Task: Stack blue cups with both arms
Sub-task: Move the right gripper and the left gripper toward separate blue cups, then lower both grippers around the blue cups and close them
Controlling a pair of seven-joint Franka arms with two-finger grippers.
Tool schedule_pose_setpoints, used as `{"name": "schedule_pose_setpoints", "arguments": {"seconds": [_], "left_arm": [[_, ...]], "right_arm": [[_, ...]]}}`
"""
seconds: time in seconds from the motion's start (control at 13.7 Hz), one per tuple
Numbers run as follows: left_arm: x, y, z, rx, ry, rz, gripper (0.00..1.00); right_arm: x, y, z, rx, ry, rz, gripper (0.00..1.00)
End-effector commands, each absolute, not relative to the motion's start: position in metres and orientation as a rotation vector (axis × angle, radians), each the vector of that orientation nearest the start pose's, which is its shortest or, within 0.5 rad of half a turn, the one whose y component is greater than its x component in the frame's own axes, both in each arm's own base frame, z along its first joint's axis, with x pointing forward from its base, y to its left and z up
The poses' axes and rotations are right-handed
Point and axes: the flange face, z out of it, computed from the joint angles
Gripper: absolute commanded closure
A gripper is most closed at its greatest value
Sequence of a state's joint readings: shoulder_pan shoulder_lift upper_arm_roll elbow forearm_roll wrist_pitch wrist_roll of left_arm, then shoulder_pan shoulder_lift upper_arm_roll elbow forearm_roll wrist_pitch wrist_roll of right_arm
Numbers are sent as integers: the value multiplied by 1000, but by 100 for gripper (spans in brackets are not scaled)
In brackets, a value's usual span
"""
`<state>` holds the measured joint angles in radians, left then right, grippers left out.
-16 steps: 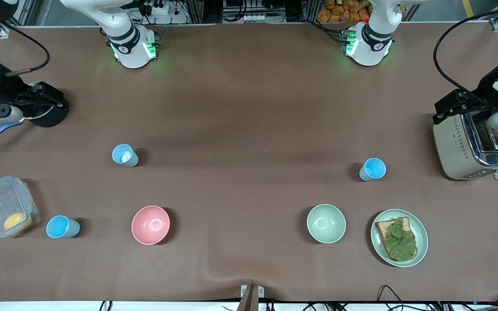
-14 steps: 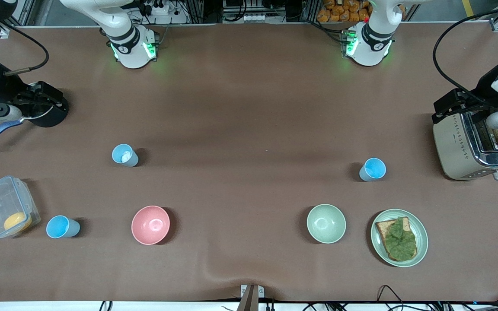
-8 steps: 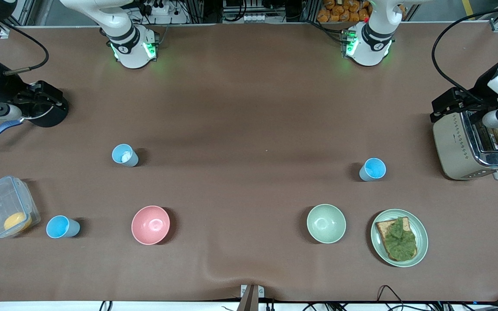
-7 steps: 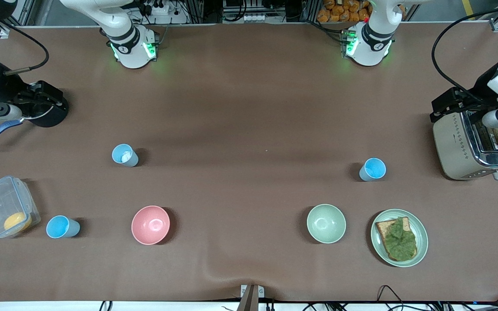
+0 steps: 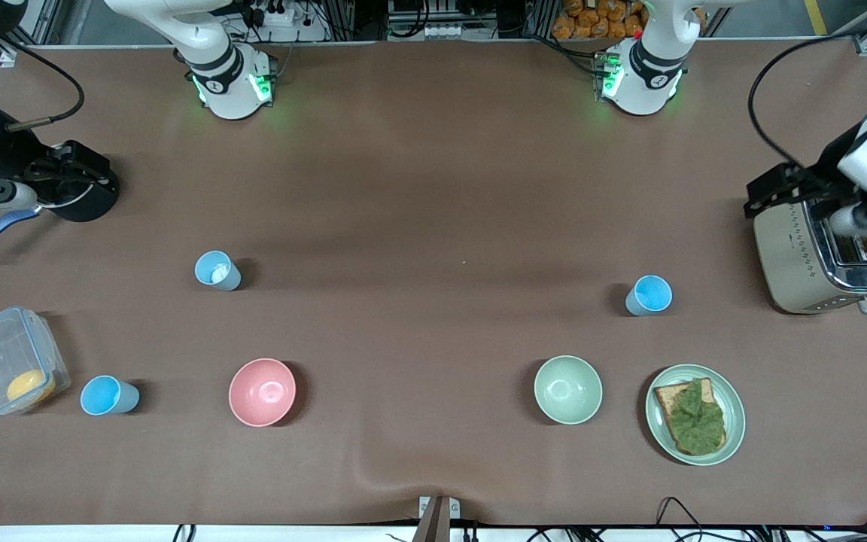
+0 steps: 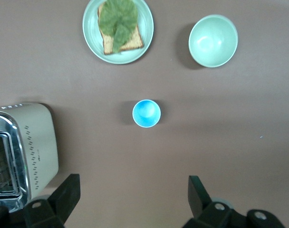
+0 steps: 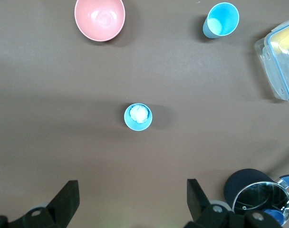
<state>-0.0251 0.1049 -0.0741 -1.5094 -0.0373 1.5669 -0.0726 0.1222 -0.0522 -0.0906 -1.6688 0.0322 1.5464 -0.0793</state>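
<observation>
On the brown table (image 5: 433, 188) three blue cups (image 5: 649, 294) stand apart, upright. The left claw (image 6: 134, 202) hangs spread wide over the toaster (image 5: 817, 260); the right claw (image 7: 132, 202) gapes over a pot (image 5: 76, 192), both holding nothing.

Right arm (image 5: 211, 56): glossy white shell, dark grey joint band with small round mark, green status lights glowing on both sides of base. Left arm (image 5: 648, 64): same white shell, dark band, green lights at base. Black cable (image 5: 768, 90) loops above toaster (image 5: 817, 260) toward white wrist link and black camera block. Left gripper (image 6: 132, 199): two matte black fingers, small screws in mounts. Right gripper (image 7: 132, 199): same black fingers, same screws.
</observation>
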Motion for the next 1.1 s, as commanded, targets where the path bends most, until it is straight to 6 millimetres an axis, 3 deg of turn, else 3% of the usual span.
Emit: {"name": "schedule_pose_setpoints", "arguments": {"seconds": [0.0,0.22,0.37,0.66,0.88,1.02], "left_arm": [[593,-58,563,-3183,46,179,0],[592,-65,507,-3164,14,340,0],[593,-66,483,-3164,10,341,0],[582,-59,409,-3167,3,308,0],[592,-58,359,-3171,5,299,0],[602,-59,336,-3178,3,268,0]], "right_arm": [[525,15,608,-3073,-139,97,0],[525,16,602,-3072,-131,111,0],[531,19,577,-3073,-137,147,0],[549,20,501,-3075,-135,213,0],[540,17,427,-3080,-122,199,0],[538,15,398,-3083,-110,215,0]]}}
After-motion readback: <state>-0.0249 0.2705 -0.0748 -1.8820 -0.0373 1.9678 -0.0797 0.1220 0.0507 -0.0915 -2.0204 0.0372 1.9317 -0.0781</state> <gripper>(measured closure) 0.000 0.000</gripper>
